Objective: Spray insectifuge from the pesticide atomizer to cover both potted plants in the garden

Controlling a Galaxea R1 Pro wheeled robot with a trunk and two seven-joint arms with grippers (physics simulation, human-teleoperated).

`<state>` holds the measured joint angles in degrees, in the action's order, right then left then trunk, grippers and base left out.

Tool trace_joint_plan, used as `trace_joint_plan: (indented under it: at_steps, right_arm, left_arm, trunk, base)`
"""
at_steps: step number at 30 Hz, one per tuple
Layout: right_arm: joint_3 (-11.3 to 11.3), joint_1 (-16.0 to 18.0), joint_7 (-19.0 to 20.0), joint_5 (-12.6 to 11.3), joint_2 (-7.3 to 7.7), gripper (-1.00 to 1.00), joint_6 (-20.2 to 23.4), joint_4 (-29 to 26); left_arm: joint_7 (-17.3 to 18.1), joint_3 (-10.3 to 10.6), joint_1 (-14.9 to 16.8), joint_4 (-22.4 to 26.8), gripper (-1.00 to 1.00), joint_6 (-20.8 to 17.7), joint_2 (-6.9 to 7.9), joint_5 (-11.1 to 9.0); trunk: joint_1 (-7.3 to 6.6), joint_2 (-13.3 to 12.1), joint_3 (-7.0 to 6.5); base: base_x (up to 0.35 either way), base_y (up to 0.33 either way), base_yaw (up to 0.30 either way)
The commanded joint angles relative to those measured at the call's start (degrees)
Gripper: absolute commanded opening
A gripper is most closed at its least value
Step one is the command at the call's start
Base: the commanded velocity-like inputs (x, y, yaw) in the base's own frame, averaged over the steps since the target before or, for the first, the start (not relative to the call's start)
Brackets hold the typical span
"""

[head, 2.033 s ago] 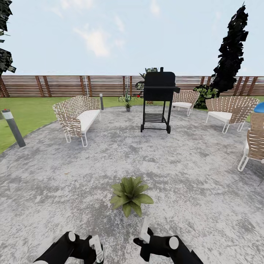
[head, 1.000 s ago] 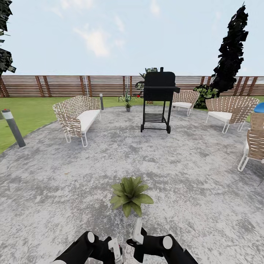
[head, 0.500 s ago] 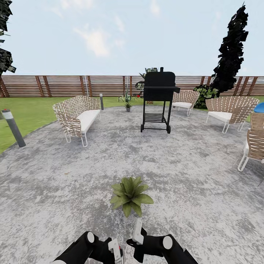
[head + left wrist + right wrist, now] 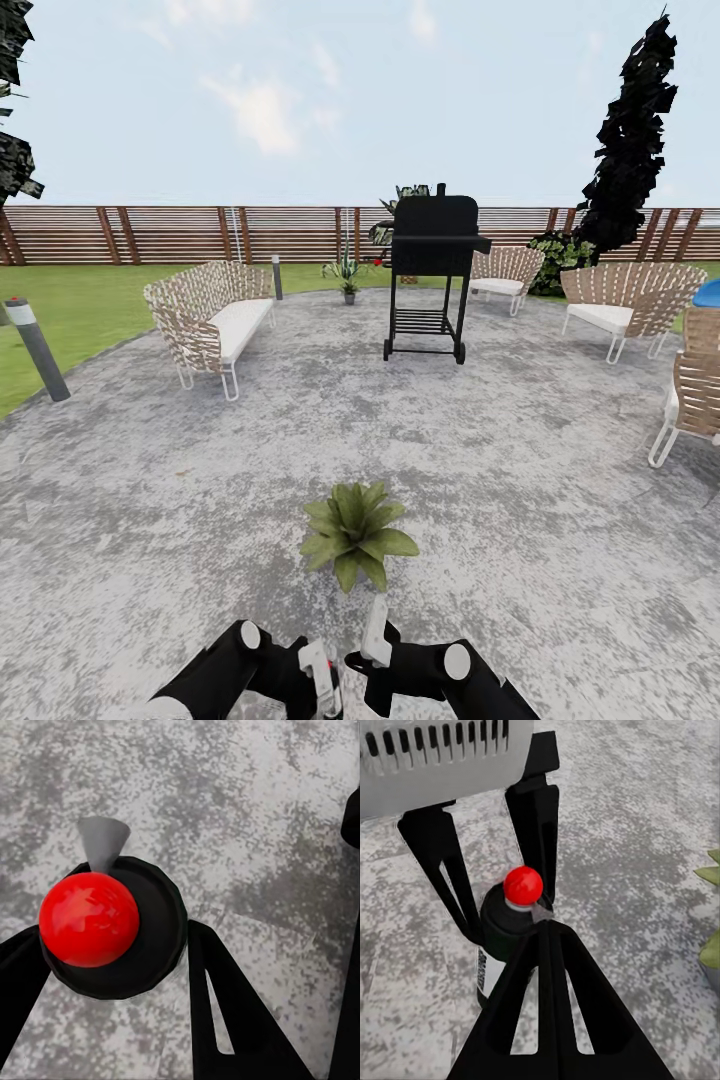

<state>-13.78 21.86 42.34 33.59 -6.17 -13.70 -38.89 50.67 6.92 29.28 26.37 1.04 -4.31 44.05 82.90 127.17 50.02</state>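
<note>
The pesticide atomizer (image 4: 499, 945), a dark bottle with a red top (image 4: 88, 919), is held upright above the grey patio. My left gripper (image 4: 112, 934) holds it, with one black finger touching each side of the bottle. My right gripper (image 4: 544, 928) is shut and empty, its tips just beside the bottle. Both grippers show low in the head view, the left gripper (image 4: 322, 680) close to the right gripper (image 4: 372, 640). One potted plant (image 4: 355, 535) sits just ahead of them. The other potted plant (image 4: 346, 272) stands far off at the patio's edge.
A black grill (image 4: 432, 270) stands mid-patio. A wicker sofa (image 4: 210, 320) is to the left, and wicker chairs (image 4: 620, 305) are to the right. A grey post (image 4: 35, 350) stands by the grass. The brown fence (image 4: 180, 235) closes the back.
Over two seconds my left arm has swung right to end close beside the right gripper. My right gripper has drifted slightly left. Little has moved in the last half second.
</note>
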Motion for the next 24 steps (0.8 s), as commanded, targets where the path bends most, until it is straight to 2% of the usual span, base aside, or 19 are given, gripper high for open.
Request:
trace_joint_plan:
  at_steps: [1, 7, 14, 24]
  right_arm:
    - [0.1, 0.0, 0.0, 0.6, -0.04, -1.0, -0.4, 0.0]
    - [0.1, 0.0, 0.0, 0.6, -0.03, -1.0, -0.4, 0.0]
    - [0.1, 0.0, 0.0, 0.6, -0.03, -1.0, -0.4, 0.0]
    - [0.1, 0.0, 0.0, 0.6, -0.05, -1.0, -0.4, -0.1]
  left_arm:
    - [0.3, 0.0, 0.1, 0.1, -1.0, 0.1, -0.04, 0.1]
    - [0.5, -0.1, 0.2, 0.1, -1.0, 0.2, -0.07, -1.3]
    - [2.4, -0.1, 0.2, 0.0, -1.0, 0.3, -0.09, -1.4]
    - [2.7, -0.1, 0.2, 0.0, -1.0, 0.4, -0.1, -1.4]
  trunk:
    - [-0.01, 0.0, 0.06]
    - [-0.01, 0.0, 0.06]
    - [-0.01, 0.0, 0.06]
    - [-0.01, 0.0, 0.06]
  base:
    - [0.0, 0.0, 0.0]
    - [0.0, 0.0, 0.0]
    - [0.0, 0.0, 0.0]
    - [0.0, 0.0, 0.0]
